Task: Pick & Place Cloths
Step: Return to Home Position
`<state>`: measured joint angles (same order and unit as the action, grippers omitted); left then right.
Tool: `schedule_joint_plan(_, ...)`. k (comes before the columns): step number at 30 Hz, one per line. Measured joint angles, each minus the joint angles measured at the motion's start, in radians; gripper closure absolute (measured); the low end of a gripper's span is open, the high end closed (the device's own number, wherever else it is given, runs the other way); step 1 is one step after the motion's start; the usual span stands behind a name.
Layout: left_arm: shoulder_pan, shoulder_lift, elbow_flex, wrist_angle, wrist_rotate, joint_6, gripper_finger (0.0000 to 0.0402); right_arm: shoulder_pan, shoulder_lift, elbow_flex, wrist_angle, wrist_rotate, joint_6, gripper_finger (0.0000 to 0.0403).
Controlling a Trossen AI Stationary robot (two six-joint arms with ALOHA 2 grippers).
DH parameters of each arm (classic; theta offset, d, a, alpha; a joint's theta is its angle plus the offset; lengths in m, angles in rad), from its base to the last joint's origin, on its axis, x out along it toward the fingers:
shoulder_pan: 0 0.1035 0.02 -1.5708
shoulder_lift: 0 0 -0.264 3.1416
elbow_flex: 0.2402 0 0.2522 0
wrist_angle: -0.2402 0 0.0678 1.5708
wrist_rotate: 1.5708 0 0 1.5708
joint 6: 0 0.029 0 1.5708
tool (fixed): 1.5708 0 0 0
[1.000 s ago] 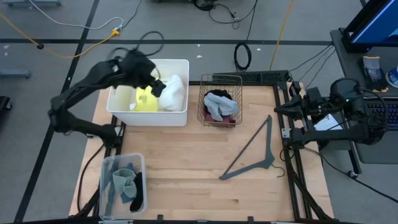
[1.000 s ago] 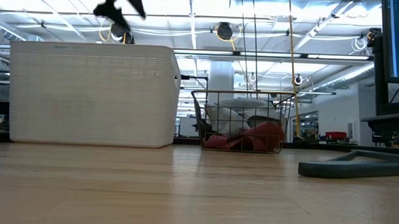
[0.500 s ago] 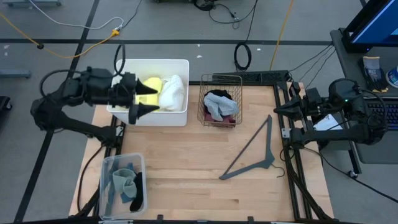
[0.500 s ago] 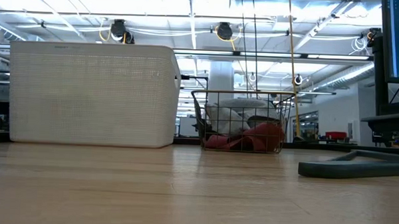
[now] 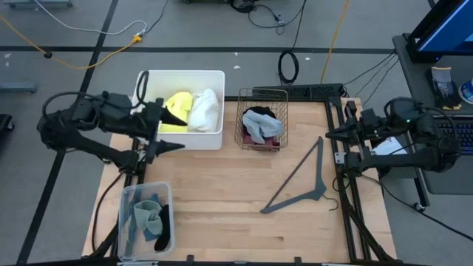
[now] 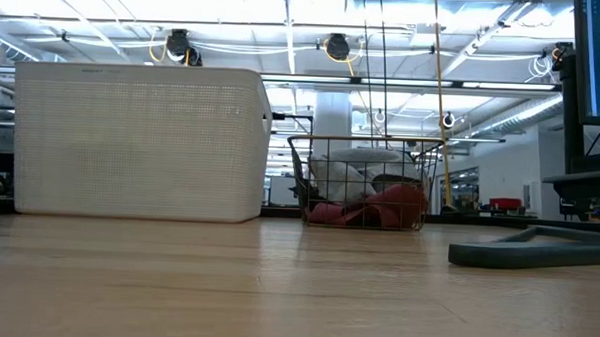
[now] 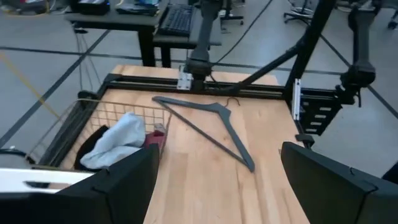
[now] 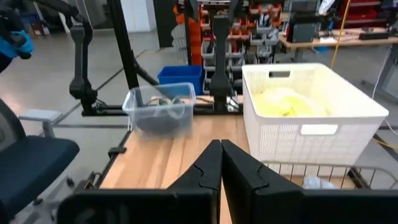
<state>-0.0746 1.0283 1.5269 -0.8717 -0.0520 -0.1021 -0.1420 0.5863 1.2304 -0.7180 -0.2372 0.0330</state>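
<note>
Presently, table carries white bin right at L gripper tips. Bin holds yellow cloth + white cloth, heaped loose, just ahead of gripper. L fingers spread wide, nothing held: judged release done, arm homing. R gripper well apart, far side, fingers pressed together, idle.

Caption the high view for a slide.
Left tool open over the white bin that holds yellow cloth and white cloth; right tool waits beside the table.
</note>
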Motion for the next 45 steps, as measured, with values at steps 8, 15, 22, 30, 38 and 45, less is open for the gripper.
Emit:
schedule_joint_plan(8,-0.055,-0.128,-0.382,0.336,0.000,-0.009,0.0062,0.000,-0.049,-0.052,-0.037,0.002,-0.017,0.0399)
schedule_joint_plan(15,-0.110,-0.322,-0.724,0.623,-0.001,-0.006,0.0062,0.000,-0.151,-0.174,-0.007,0.003,-0.014,0.0398)
schedule_joint_plan(22,-0.184,-0.469,-0.979,0.785,-0.017,0.041,0.0062,0.000,-0.304,-0.274,-0.005,0.008,-0.008,0.0399)
schedule_joint_plan(30,-0.276,-0.589,-1.202,0.999,-0.161,0.014,0.0062,0.000,-0.484,-0.341,-0.023,0.136,0.032,0.0399)
schedule_joint_plan(38,-0.354,-0.637,-1.289,1.047,-0.246,0.024,0.0062,0.000,-0.582,-0.416,-0.048,0.133,0.085,0.0399)
schedule_joint_plan(45,-0.401,-0.637,-1.363,1.146,-0.243,0.019,0.0062,0.000,-0.572,-0.476,-0.070,0.133,0.098,0.0399)
